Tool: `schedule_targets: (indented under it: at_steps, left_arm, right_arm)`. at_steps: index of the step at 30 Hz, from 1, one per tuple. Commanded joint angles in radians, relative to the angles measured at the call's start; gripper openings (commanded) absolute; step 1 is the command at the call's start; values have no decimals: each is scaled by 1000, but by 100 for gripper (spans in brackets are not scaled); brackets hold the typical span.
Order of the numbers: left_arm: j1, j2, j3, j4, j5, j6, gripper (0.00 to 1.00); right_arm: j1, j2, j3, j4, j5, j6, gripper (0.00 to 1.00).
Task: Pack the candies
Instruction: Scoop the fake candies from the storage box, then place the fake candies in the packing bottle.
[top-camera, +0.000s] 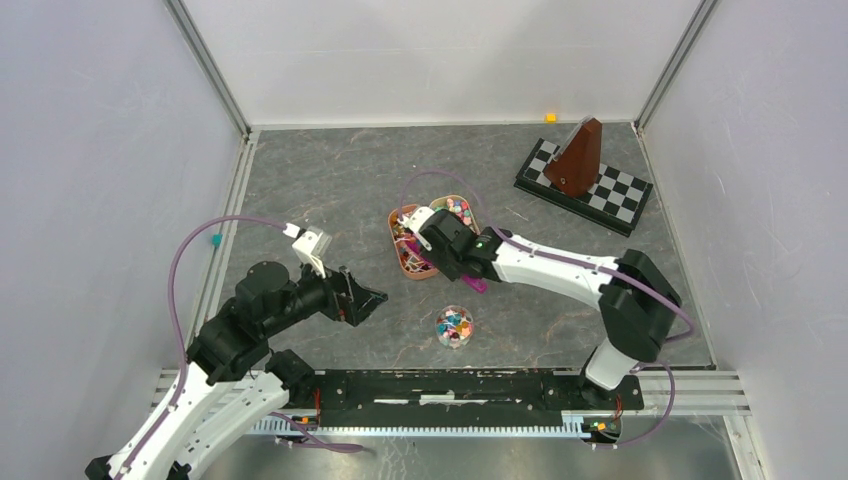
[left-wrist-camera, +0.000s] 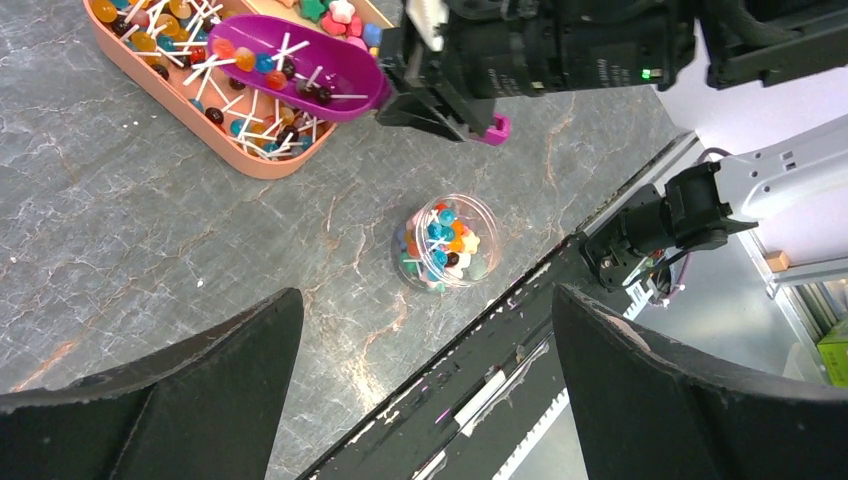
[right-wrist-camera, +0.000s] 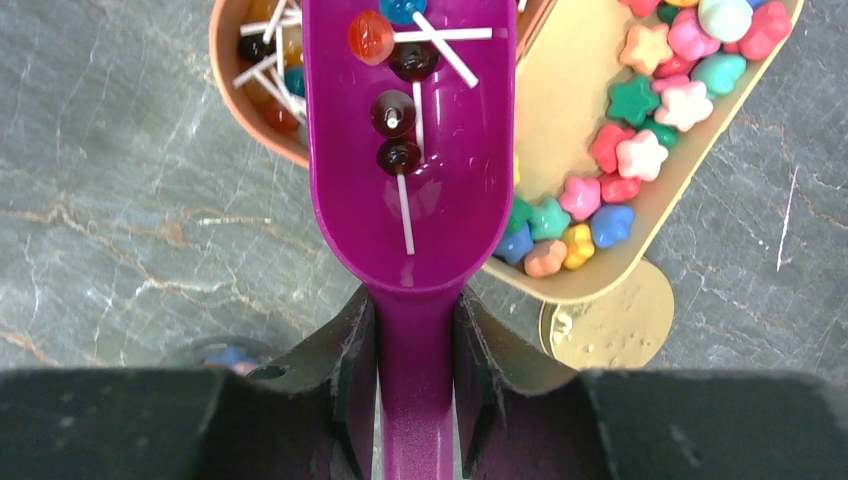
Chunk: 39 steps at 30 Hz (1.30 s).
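one purple scoop (right-wrist-camera: 462, 150) holds about seven lollipops (right-wrist-camera: 393, 112) over one orange tray (right-wrist-camera: 222, 60); beside it, one tan tray (right-wrist-camera: 590, 290) of star candies (right-wrist-camera: 640, 155). right gripper (right-wrist-camera: 415, 310) clamps the scoop's handle; left gripper (left-wrist-camera: 425, 300) gapes wide, empty.

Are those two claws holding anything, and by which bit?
The right gripper clamps the purple scoop by its handle, just behind the bowl. The left gripper is open, holding nothing.

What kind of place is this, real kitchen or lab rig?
Most likely a lab robot test cell: plain white panel walls on aluminium posts, a left arm and right arm bolted to one rail, and staged props such as a chessboard.
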Motion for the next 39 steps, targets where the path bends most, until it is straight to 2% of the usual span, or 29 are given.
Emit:
schedule_targets:
  at_steps: [1, 9, 15, 27, 39]
  left_arm:
    - [3, 24, 2, 23, -19, 12, 100]
    - [3, 62, 6, 25, -16, 9, 100]
    - [3, 102, 15, 32, 19, 4, 100]
    - [3, 217, 25, 68, 118, -25, 100]
    - [3, 245, -16, 85, 194, -42, 100]
  right_arm:
    - [-2, -127, -76, 74, -36, -35, 0]
    - [-1, -337, -256, 118, -171, -137, 0]
    - [17, -477, -320, 67, -234, -214, 0]
    - [162, -617, -311, -73, -295, -313, 0]
    - [205, -691, -258, -102, -353, -312, 0]
